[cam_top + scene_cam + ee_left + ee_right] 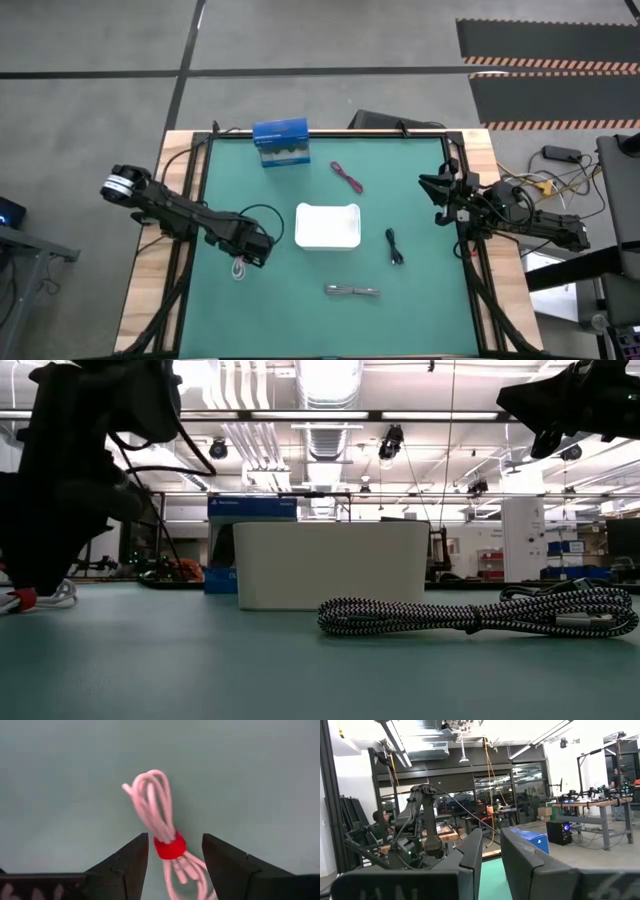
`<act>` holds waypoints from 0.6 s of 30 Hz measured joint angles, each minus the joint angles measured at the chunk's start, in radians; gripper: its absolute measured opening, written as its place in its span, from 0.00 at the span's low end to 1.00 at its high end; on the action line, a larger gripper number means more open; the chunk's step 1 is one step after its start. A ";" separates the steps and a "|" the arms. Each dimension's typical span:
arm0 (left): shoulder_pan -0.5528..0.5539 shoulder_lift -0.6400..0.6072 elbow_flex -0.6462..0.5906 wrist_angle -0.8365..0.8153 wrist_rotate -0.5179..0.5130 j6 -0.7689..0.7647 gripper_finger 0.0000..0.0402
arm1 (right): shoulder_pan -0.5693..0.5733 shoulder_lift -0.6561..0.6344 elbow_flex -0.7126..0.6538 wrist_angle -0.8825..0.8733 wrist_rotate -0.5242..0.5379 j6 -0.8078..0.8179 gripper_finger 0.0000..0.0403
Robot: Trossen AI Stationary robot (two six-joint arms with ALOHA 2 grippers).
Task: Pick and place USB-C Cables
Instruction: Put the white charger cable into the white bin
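Observation:
My left gripper [173, 851] is open and points down over the white-pinkish cable [159, 822], a small bundle tied by a red band [170, 847]; its fingers stand on either side of the band. The bundle lies flat on the green mat [240, 268]. The magenta-red cable [346, 177] lies at the far side, the black cable [394, 246] right of the white tray [327, 225], the grey-silver cable [351, 290] near the front, large in the low view [480, 616]. My right gripper [437, 200] waits nearly closed at the table's right edge.
A blue box [280, 142] stands at the mat's far edge, left of the magenta-red cable. The white tray sits mid-table, between the two arms. Wooden borders and black frame rails [190, 190] edge the mat. A person sits in the room beyond [380, 822].

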 joint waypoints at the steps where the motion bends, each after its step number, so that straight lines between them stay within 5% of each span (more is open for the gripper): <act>1: -0.001 0.005 -0.001 0.002 -0.002 0.000 0.43 | 0.000 0.000 0.000 -0.002 0.000 0.000 0.15; 11: -0.013 0.062 0.000 0.007 -0.006 0.001 0.42 | 0.000 0.000 0.000 -0.008 0.000 -0.002 0.15; 18: -0.018 0.068 0.002 0.024 -0.005 0.001 0.26 | 0.000 0.000 0.000 -0.016 0.000 -0.002 0.15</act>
